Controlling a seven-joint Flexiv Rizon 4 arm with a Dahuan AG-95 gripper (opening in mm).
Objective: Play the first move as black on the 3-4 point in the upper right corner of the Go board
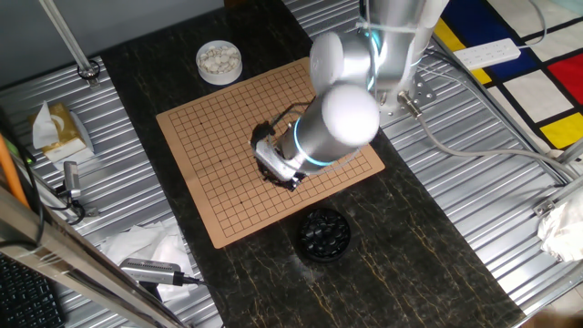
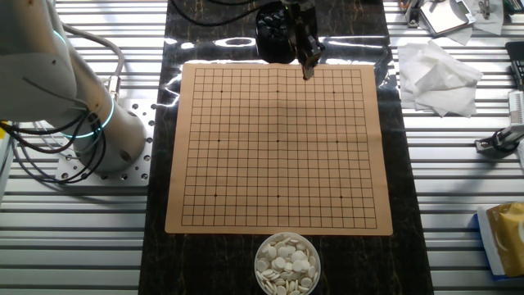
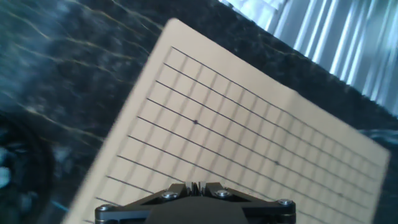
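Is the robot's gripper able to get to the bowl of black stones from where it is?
Probably yes. The gripper hangs over the board's edge right beside the bowl of black stones, and nothing lies between them. The bowl is open on top. Its fingers look closed in the hand view, so they would need to open first.

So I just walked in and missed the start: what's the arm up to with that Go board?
The robot arm's gripper hangs over the Go board at the edge nearest the black bowl of stones. In the hand view its fingers look pressed together; whether a black stone sits between them cannot be told. No stone lies on the board, so the first move is not yet played. The bowl of white stones sits at the opposite edge.
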